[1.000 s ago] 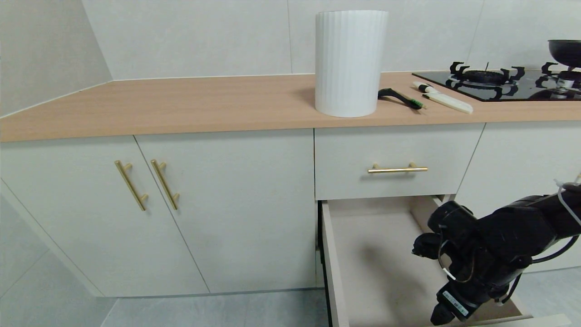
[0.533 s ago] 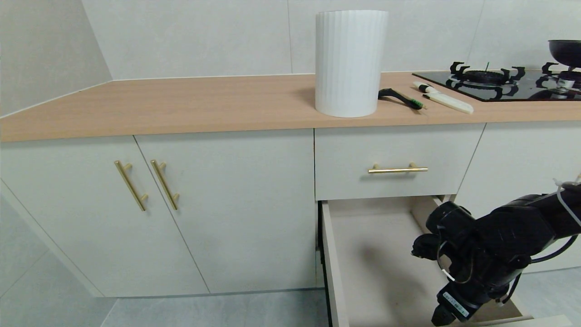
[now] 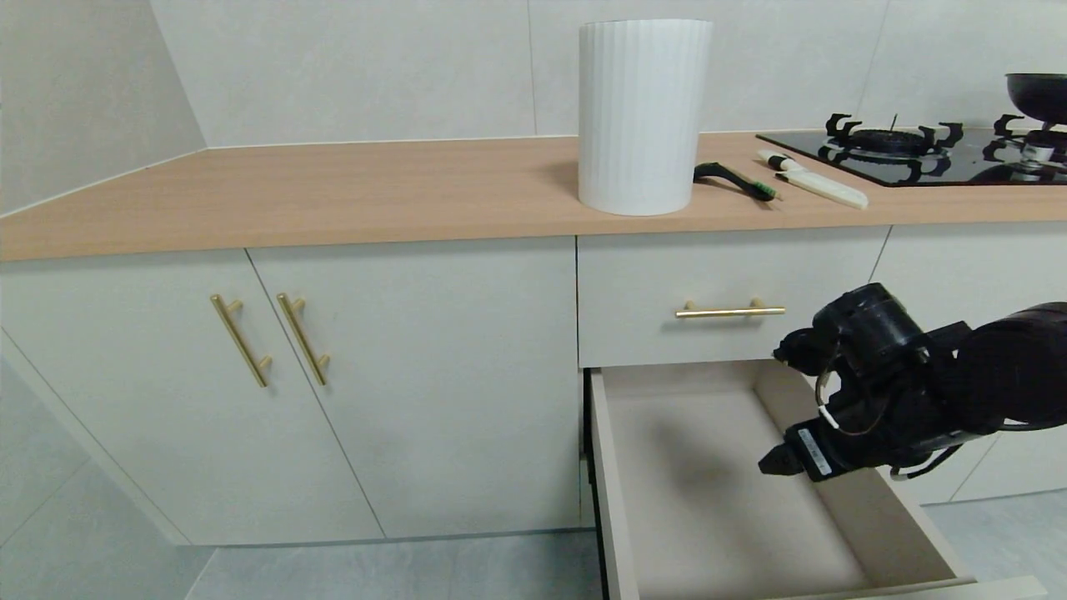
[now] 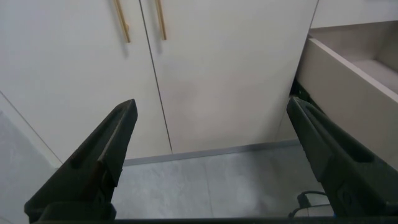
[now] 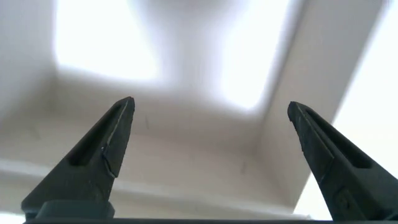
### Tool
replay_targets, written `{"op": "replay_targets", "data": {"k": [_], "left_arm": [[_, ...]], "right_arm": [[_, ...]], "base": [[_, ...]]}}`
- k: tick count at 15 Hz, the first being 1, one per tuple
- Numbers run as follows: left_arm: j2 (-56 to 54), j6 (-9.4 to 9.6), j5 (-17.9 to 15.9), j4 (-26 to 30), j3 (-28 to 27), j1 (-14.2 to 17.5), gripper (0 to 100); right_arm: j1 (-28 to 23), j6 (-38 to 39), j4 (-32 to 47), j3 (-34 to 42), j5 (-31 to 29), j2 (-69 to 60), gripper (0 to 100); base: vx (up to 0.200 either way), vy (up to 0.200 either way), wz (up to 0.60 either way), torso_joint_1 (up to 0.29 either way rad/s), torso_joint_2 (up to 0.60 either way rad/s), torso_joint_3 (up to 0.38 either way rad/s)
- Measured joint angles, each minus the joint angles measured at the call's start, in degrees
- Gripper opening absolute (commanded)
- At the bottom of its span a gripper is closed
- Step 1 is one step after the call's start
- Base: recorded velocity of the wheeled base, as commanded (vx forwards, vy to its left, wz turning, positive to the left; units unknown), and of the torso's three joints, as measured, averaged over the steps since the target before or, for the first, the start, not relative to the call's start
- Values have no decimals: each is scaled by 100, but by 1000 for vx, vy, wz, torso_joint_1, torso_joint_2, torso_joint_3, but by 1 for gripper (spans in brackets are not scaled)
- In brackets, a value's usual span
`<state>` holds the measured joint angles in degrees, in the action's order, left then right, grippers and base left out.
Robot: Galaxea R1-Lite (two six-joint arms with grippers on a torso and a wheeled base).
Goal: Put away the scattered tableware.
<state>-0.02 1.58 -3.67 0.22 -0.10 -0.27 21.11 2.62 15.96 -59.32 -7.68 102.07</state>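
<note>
Step in hand, as I judge it: the receiving space is prepared and the first pick is not yet made. The lower drawer (image 3: 614, 500) stands pulled out beneath the countertop (image 3: 333, 192), its matt beige floor bare. My right gripper (image 5: 210, 104) hangs above the drawer's right wall. Its fingers (image 5: 99, 162) are spread to full width with nothing between them, facing the drawer's inside back corner. My left gripper (image 4: 211, 102) is low in front of the cabinet doors (image 4: 217, 74), jaws likewise wide apart and empty. The tableware lies at the countertop's right end, near its front edge, between the white ribbed cylinder (image 3: 642, 117) and the hob (image 3: 900, 154). There is a black brush with a green tip (image 3: 733, 177), and just beside it a pale knife-shaped utensil (image 3: 821, 185). The next move calls for bringing the right arm up to countertop level and over these two items, with the jaws set across a handle rather than along it. Both pieces are slender, lie flat and look like hard, smooth plastic, so I expect little height to grip. The fingertips would need to come down almost to the wood-grain laminate. The black handle curves slightly, and the pale utensil is straight and tapering. The cylinder is tall and matt, and stands close enough to the brush to need clearance.
</note>
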Motion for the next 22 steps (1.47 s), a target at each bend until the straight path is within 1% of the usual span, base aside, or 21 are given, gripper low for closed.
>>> {"op": "replay_targets", "data": {"k": [3,7,9,12,15,22], "left_arm": [[0,0,0,0,0,0,100],[0,0,0,-1,0,0,100],[0,0,-2,-1,0,2,100],[0,-2,-2,0,0,0,100],[0,-2,-2,2,2,0,100],[0,-2,-2,0,0,0,100]], "right_arm": [[-98,195,-622,9,-9,-307,100],[-119,250,-1095,133,-9,-528,100],[-119,241,-1625,323,-9,-579,100],[-119,197,-2219,612,-22,-601,100],[-116,167,-2266,709,-20,-616,100],[-124,169,-2276,712,-145,-585,100]], "base": [[0,0,0,0,0,0],[0,0,0,0,0,0],[0,0,0,0,0,0],[0,0,0,16,-102,-76],[0,0,0,100,-266,-286],[0,0,0,157,-503,-303]]}}
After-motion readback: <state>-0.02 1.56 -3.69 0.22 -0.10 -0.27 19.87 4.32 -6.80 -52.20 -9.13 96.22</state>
